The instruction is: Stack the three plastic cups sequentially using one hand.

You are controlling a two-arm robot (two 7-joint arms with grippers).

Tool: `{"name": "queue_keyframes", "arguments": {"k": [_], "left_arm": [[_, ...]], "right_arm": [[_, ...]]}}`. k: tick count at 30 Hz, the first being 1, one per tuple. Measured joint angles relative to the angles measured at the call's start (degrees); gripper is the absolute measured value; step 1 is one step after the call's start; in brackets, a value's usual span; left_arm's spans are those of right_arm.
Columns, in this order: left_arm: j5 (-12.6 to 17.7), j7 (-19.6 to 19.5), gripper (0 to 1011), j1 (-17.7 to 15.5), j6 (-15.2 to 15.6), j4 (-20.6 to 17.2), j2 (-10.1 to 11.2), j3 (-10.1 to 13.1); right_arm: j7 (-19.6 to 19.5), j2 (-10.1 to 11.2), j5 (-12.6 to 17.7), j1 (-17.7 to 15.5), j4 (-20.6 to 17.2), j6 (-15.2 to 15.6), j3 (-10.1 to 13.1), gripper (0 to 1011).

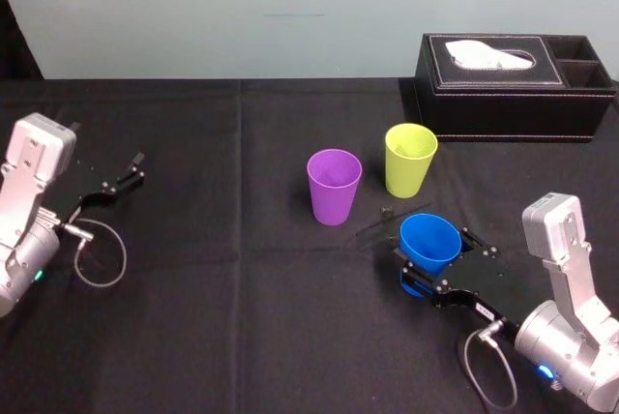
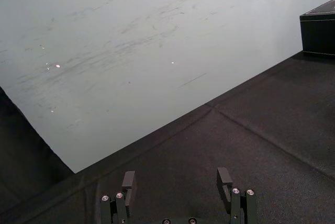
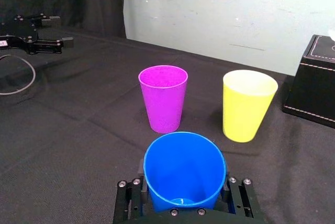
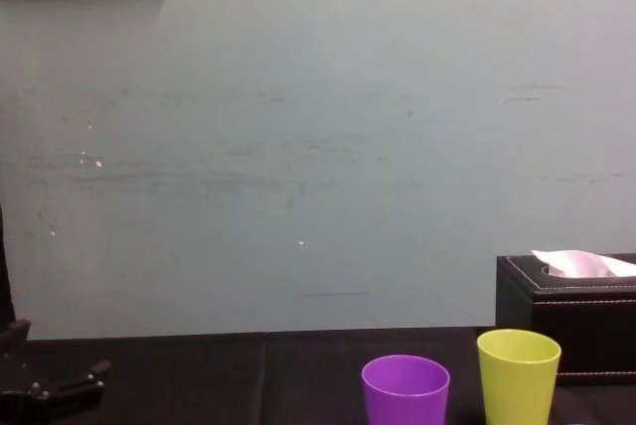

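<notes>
Even, soft light, faint shadows on the black tablecloth (image 1: 193, 317)

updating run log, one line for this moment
right gripper closing on blue cup | purple cup, yellow-green cup upright, unstacked | left gripper open, parked left

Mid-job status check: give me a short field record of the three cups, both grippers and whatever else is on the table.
blue cup: between the right gripper's fingers, not nested in another cup
right gripper: closing on the blue cup, nearer the robot than the other two cups
purple cup: upright on the table, empty
yellow-green cup: upright, right of the purple cup, not touching it
left gripper: open, parked at far left
tissue box: behind the yellow-green cup
stacking: none done yet
</notes>
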Motion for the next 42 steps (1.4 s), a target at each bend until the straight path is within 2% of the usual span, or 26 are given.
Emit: {"name": "queue_keyframes", "arguments": {"k": [7, 12, 17, 22, 28, 35, 42], "left_arm": [[0.0, 0.0, 1011, 0.0, 0.0, 0.0, 0.0, 0.0], [0.0, 0.0, 1011, 0.0, 0.0, 0.0, 0.0, 0.0], [0.0, 0.0, 1011, 0.0, 0.0, 0.0, 0.0, 0.0], [0.0, 0.0, 1011, 0.0, 0.0, 0.0, 0.0, 0.0], [0.0, 0.0, 1011, 0.0, 0.0, 0.0, 0.0, 0.0], [0.0, 0.0, 1011, 0.0, 0.0, 0.0, 0.0, 0.0], [0.0, 0.0, 1012, 0.0, 0.0, 0.0, 0.0, 0.0]], "right_arm": [[0.1, 0.0, 0.0, -0.2, -0.4, -0.1, 0.2, 733], [0.3, 0.1, -0.9, -0.4, -2.5, 0.0, 1.2, 733], [0.6, 0.1, -0.9, 0.5, -4.9, 1.6, 2.8, 733], [1.5, -0.3, 1.0, 3.0, -5.8, 4.4, 3.9, 733], [2.0, -0.9, 3.6, 8.1, -5.6, 8.3, 4.4, 733], [1.3, -2.0, 4.8, 13.6, -3.5, 11.6, 3.1, 733], [0.1, -3.6, 4.8, 18.5, 0.7, 12.6, 1.3, 733]]}}
